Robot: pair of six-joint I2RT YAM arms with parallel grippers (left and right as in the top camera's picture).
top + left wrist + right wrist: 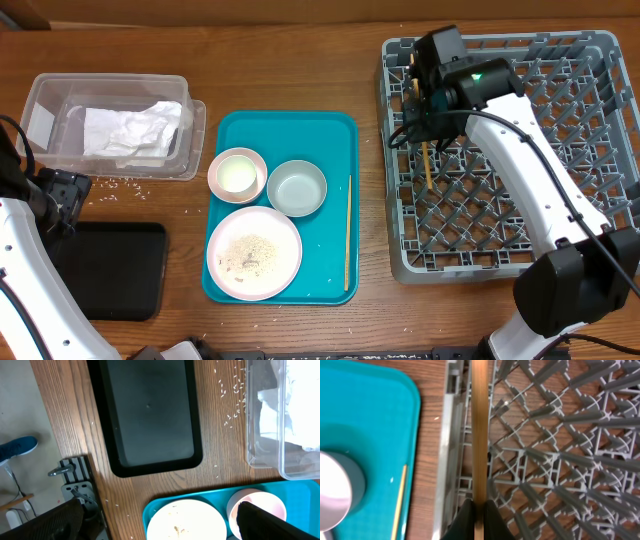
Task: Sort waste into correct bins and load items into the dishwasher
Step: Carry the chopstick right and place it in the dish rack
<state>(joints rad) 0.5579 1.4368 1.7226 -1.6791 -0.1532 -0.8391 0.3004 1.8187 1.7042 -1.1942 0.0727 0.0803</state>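
Note:
My right gripper (422,108) is shut on a wooden chopstick (426,160) and holds it over the left part of the grey dish rack (590,60). In the right wrist view the fingers (479,510) pinch the chopstick (480,425) above the rack lattice (560,450). The second chopstick (348,235) lies on the teal tray (300,130), by the pink bowl (237,173), the grey-green bowl (297,187) and the plate (254,252) with rice. My left gripper (62,195) is open and empty at the left, above the black tray (110,270). Napkins (135,128) lie in the clear tub (45,95). No cup shows.
Loose rice grains (120,185) are scattered on the wood between the tub and the black tray, also in the left wrist view (232,405). That view shows the black tray (147,415), the tub corner (265,455), the plate (185,520) and the pink bowl (255,500).

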